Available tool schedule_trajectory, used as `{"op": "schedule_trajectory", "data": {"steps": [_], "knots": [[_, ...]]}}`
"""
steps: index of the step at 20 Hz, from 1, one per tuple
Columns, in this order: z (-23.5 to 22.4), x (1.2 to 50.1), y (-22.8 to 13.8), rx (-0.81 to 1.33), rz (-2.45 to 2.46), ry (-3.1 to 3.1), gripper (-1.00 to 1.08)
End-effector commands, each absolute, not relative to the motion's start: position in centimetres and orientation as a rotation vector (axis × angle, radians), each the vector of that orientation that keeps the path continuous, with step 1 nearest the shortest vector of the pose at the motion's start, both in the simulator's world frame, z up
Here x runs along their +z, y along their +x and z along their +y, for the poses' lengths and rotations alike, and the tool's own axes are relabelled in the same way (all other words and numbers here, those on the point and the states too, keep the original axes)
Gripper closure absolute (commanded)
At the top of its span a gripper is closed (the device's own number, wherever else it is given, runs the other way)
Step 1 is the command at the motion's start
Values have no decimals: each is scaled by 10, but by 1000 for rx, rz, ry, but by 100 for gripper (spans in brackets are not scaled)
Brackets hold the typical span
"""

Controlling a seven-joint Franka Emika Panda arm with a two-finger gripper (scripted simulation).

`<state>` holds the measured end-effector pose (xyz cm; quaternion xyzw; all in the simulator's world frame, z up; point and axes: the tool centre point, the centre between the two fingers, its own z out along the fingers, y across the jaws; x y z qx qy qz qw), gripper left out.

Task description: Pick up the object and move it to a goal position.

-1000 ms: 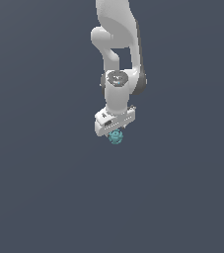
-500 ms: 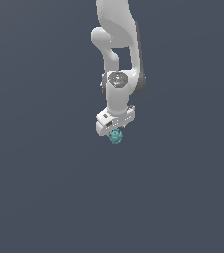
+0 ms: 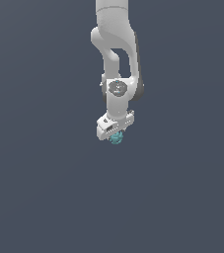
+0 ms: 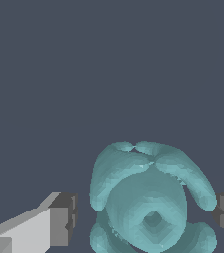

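Hanging straight down from the white arm (image 3: 114, 44), with the gripper (image 3: 115, 132) pointed at the flat dark ground (image 3: 44, 197) and the object (image 3: 116, 139) tucked just beneath the hand. Straddling the teal lump in the wrist view, one dark finger pad (image 4: 64, 217) on one side and its twin at the opposite edge of frame, a visible sliver of ground between the nearer pad and the lump; so spread and not yet clamped, by the look of it, though contact on the other side cannot be told. Sitting between the jaws, roundish and lobed, no clear long axis to line up with. Lying directly below the tool, not off to left or right. Judging the coming move as a plain squeeze inward, then a lift. No goal marker visible anywhere.
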<state>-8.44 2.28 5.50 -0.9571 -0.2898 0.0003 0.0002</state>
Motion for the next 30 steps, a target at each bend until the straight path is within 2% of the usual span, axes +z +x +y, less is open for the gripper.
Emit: {"op": "schedule_trajectory", "data": {"steps": [1,6,7,20,30], "knots": [[23,46,-84,0,-912,-3006,-92],[23,40,-84,0,-913,-3006,-92],[23,40,-84,0,-913,-3006,108],[20,41,-82,-1,-912,-3007,108],[-11,58,-50,-1,-912,-3006,108]]}}
